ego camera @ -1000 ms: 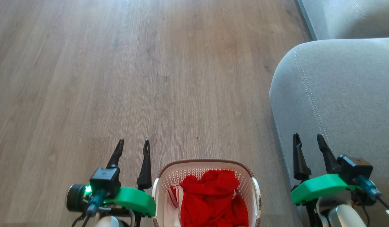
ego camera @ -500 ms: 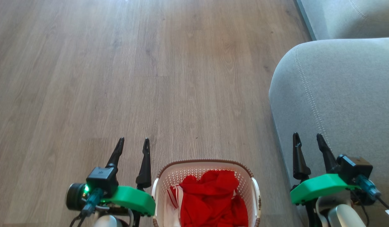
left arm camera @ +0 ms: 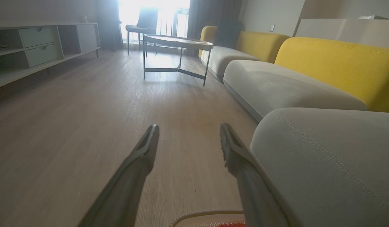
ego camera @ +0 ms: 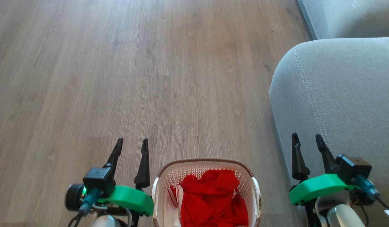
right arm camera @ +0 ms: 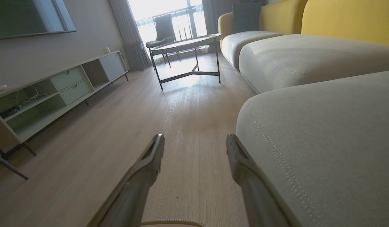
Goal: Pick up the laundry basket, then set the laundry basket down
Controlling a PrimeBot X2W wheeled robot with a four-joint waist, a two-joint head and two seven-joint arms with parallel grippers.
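Basket: the laundry basket (ego camera: 203, 161) sits on the wood floor between the grippers, just beside the left gripper (ego camera: 132, 140) and well apart from the right gripper (ego camera: 306, 136).
Grippers: both have fingers parted and hold nothing.
Handling: probably light; the thin perforated plastic may flex. The red clothing (ego camera: 213, 198) inside is soft.
Hold: the white side handles (ego camera: 256, 189), one per gripper.
Hidden: the basket's near end is cut off, and its base is unseen.

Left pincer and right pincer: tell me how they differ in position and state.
In the head view, the left pincer shows against bare wood floor, while the right pincer shows against the grey sofa. The left pincer sits close beside the laundry basket on its left side; the right pincer stands farther off from the basket's right side. Both are open and empty, fingers pointing forward.
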